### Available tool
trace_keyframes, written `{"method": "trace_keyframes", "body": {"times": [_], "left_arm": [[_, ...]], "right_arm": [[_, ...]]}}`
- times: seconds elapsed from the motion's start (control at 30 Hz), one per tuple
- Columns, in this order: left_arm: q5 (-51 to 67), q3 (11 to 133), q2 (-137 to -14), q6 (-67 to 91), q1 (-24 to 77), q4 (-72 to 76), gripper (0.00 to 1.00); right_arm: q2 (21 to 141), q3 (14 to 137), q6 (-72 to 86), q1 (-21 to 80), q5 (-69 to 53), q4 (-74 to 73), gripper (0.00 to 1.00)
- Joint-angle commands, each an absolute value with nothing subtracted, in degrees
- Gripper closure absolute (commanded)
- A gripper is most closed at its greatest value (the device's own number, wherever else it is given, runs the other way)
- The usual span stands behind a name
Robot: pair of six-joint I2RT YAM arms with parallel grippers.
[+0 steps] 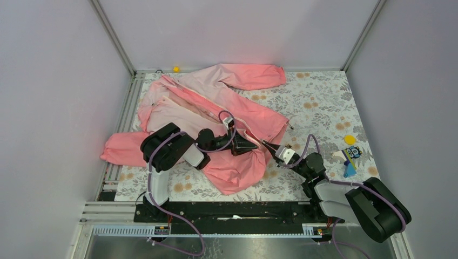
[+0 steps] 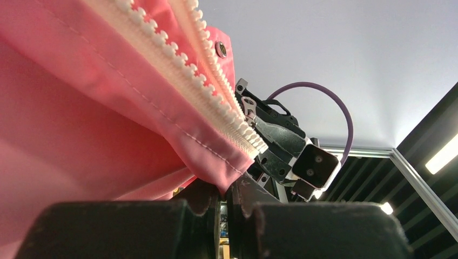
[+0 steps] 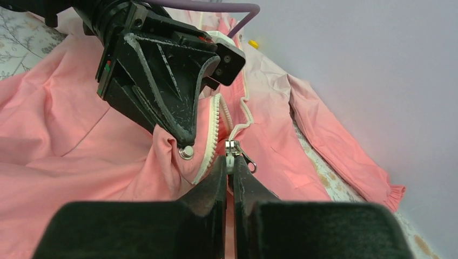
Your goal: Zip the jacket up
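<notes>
The pink jacket (image 1: 216,108) lies spread on the floral table, its front open. My left gripper (image 1: 255,146) is shut on the jacket's hem corner, right beside the bottom end of one whitish zipper row (image 2: 183,67); in the left wrist view (image 2: 227,190) the fabric fold sits between its fingers. My right gripper (image 1: 267,144) is shut on the other zipper side just below the metal slider (image 3: 232,147). The small pull (image 3: 249,162) hangs free to the right. The two grippers are nearly touching. A snap button (image 3: 187,152) shows on the held hem.
A small yellow object (image 1: 176,69) lies at the back wall. A yellow disc (image 1: 350,139) and a blue toy (image 1: 351,161) lie at the table's right edge. Grey walls close in three sides. One sleeve (image 1: 121,148) hangs toward the left rail.
</notes>
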State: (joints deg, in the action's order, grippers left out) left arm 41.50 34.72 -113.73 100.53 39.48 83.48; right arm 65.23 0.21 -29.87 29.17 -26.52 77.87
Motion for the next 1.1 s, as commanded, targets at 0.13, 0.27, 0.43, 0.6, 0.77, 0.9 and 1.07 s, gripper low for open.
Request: {"method": "trace_keyframes", "body": {"times": [0.13, 0.27, 0.43, 0.6, 0.77, 0.9, 1.07], "left_arm": [[39.8, 34.4, -112.2, 98.9, 40.0, 92.4, 1.00], [38.7, 30.3, -112.3, 94.8, 39.9, 92.3, 1.00], [39.6, 27.2, -114.8, 88.8, 39.8, 92.3, 1.00], [42.8, 28.2, -115.3, 81.5, 40.0, 92.2, 0.97], [43.7, 29.0, -114.0, 75.5, 41.0, 91.7, 0.89], [42.3, 27.7, -112.4, 71.1, 42.1, 91.1, 0.82], [36.4, 24.1, -112.8, 70.4, 42.6, 89.3, 0.78]], "right_arm": [[65.6, -0.7, -26.1, 30.4, -21.2, 81.2, 0.97], [61.5, 2.6, -18.6, 30.3, -18.4, 69.0, 0.89], [51.4, 8.1, -5.3, 30.4, -23.7, 44.9, 0.64], [37.9, 17.2, 19.0, 30.4, -4.8, 15.3, 0.00], [36.2, 22.3, 37.5, 30.3, -11.8, -2.8, 0.00], [41.8, 21.9, 47.3, 30.4, -26.8, 6.0, 0.00], [48.5, 25.2, 43.7, 28.1, -24.5, 0.4, 0.04]]}}
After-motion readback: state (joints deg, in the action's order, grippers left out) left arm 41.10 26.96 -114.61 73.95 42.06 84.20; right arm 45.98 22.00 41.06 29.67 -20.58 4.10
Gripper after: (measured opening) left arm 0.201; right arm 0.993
